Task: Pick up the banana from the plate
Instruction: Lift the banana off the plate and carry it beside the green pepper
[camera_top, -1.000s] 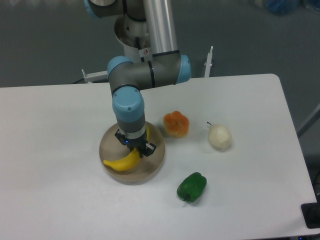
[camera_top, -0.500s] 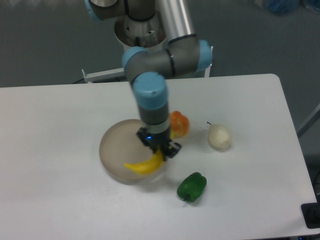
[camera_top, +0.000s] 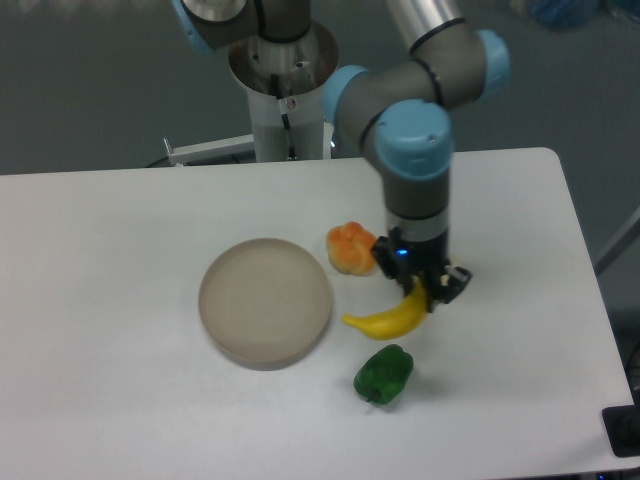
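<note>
Banana (camera_top: 388, 320) hangs in my gripper (camera_top: 428, 293), which is clamped on its upper right end. Its long axis runs from lower left to upper right in the frame, the free tip pointing left toward the plate (camera_top: 265, 300). It is smooth, curved and bright yellow, bowing downward. It sits right of centre, clear of the plate, below the orange fruit (camera_top: 352, 247) and just above the green pepper (camera_top: 383, 373) on the white table (camera_top: 120, 240).
</note>
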